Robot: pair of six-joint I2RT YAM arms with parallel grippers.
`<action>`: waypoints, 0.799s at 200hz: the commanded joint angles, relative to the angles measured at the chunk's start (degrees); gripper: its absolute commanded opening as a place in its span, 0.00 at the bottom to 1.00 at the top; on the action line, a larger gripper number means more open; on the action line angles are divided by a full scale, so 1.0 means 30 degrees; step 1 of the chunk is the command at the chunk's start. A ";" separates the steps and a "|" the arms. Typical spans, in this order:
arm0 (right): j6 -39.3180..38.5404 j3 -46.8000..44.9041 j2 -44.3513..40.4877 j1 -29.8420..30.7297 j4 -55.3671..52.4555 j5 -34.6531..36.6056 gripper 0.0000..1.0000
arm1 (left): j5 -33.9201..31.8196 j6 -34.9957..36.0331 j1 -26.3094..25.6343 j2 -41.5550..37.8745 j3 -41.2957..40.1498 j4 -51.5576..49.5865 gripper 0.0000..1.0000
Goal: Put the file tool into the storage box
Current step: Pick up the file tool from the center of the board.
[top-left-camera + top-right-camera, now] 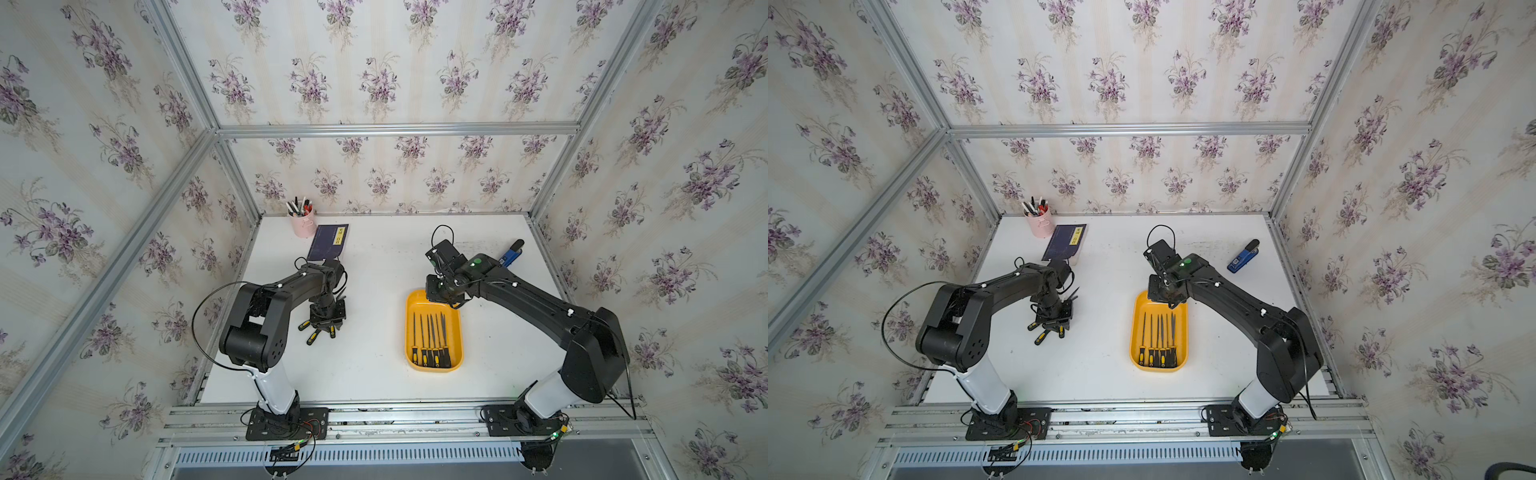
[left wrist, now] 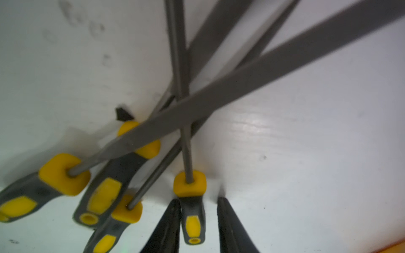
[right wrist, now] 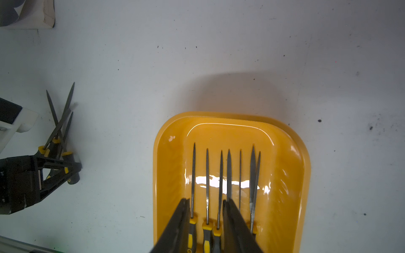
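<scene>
The left end effector (image 1: 328,321) is sitting low over a loose heap of files (image 1: 314,333) on the desk (image 1: 374,374). In both top views it is hiding much of their blades, leaving mainly black-and-yellow handles poking out. The left wrist view is blurring everything, yet it is showing four handles with crossing grey blades. One file tool (image 2: 192,219) is lying with its handle between the two fingers (image 2: 168,225). One finger is touching the handle, while a sliver of desk is showing between the handle and the other finger. The jaws are standing narrow around it, but I cannot tell whether they are actually gripping. This file tool is lying on the desk, well apart from the storage box (image 1: 459,340).

The right end effector (image 3: 205,201) is hovering over the far end of the storage box, partly open and holding nothing. In the right wrist view its fingers are cutting off the handles of the row of files (image 1: 432,336) lying side by side inside.

In a top view the right arm is covering part of a blue stapler (image 1: 512,250). The left arm's wrist is overlapping the near corner of a dark blue booklet (image 1: 329,242) lying beside a pink pen cup (image 1: 302,225). The booklet is carrying a yellow label (image 1: 341,236) with dark characters that are too small to read.
</scene>
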 commanded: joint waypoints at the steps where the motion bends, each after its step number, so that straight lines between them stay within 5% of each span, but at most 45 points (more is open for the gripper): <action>1: 0.0008 -0.0035 0.0102 0.0014 0.0171 0.0029 0.31 | -0.0471 0.0478 0.0002 0.0329 0.0004 0.0374 0.25; 67: -0.0011 -0.0752 0.0344 -0.0001 0.0501 0.0044 0.30 | 0.0802 0.2645 -0.0379 -0.0456 0.0509 -0.0497 0.04; 160: 0.0864 0.0328 0.0136 0.0014 0.1131 -0.0512 0.30 | 0.5037 0.3959 -0.1791 -0.4218 0.1776 -0.3309 0.01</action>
